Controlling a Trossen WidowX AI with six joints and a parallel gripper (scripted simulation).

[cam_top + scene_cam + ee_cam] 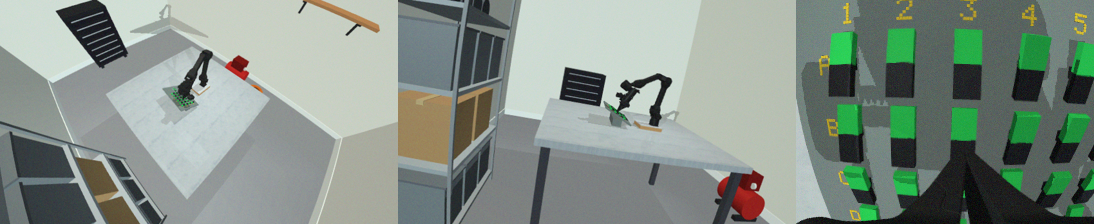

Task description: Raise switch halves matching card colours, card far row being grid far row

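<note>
The grey switch panel (167,92) (614,120) stands tilted on the table in front of the arm. It holds rows of rocker switches, each half green and half dark grey, with yellow column numbers and row letters. My gripper (962,157) (184,93) (620,108) is shut and empty. Its tip sits at the dark near half of the column 3 switch (964,124) in row B, and I cannot tell whether it touches. The column 3 switch (968,63) in row A lies just beyond. The fingers hide the lower middle switches. I cannot make out the card.
The arm's base stands on a wooden plate (201,91) (648,127) beside the panel. A black drawer cabinet (93,32) (583,86) is behind the table, a red tank (237,66) (742,197) lies on the floor, and a shelf rack (446,96) holds boxes.
</note>
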